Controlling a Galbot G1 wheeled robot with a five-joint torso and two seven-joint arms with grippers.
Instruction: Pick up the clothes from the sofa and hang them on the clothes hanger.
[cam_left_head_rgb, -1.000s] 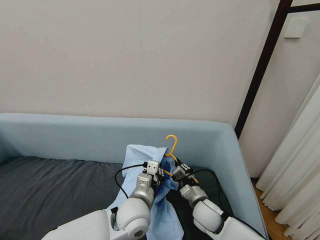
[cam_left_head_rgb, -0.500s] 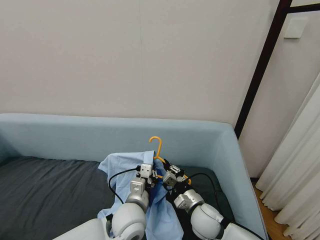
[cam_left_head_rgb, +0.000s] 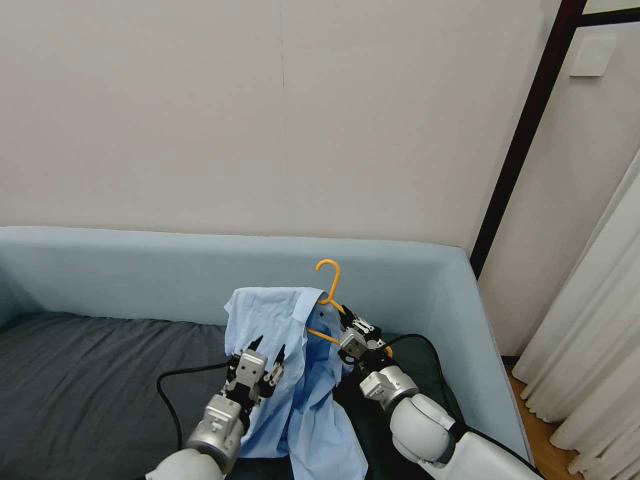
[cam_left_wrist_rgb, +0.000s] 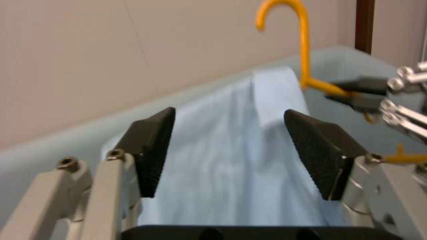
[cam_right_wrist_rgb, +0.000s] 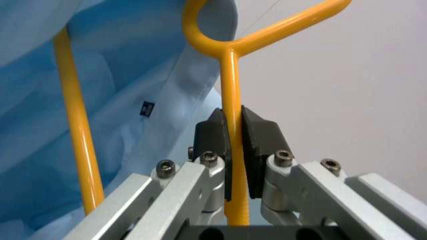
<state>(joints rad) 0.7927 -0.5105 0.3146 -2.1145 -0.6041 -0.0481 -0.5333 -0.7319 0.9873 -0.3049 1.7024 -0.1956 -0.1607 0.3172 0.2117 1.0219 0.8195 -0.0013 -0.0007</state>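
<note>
Pale wall (cam_left_head_rgb: 250, 120) and the light-blue sofa back (cam_left_head_rgb: 120, 270) close the scene behind both arms.

Right claw (cam_left_head_rgb: 350, 340): clenched on the orange hanger (cam_left_head_rgb: 328, 282). In the right wrist view its two black pads (cam_right_wrist_rgb: 257, 135) press from either side on a straight bar of the hanger (cam_right_wrist_rgb: 230, 75), with no gap visible between pad and bar. The hook rises just above this claw, free of cloth, and is seen against the sofa back.

Light-blue shirt (cam_left_head_rgb: 300, 400): draped over the hanger on the right claw's left side. Its upper edge is level with the base of the hook. The cloth falls past both claws to the dark grey seat cushion (cam_left_head_rgb: 80, 380). One orange hanger arm runs inside the folds close beside the right claw.

Left claw (cam_left_head_rgb: 263, 352): released, higher than the right claw and to its left, at the near face of the hanging shirt. In the left wrist view its ribbed pads (cam_left_wrist_rgb: 157, 145) stand wide apart with nothing between them. The shirt (cam_left_wrist_rgb: 220, 100) lies beyond, then the hook. Whether the fingertips touch the cloth cannot be told.

A black cable (cam_left_head_rgb: 170, 385) trails from the left arm over the cushion. Well to the right of the right claw stand a dark door frame (cam_left_head_rgb: 520, 140) and a white curtain (cam_left_head_rgb: 600, 340).
</note>
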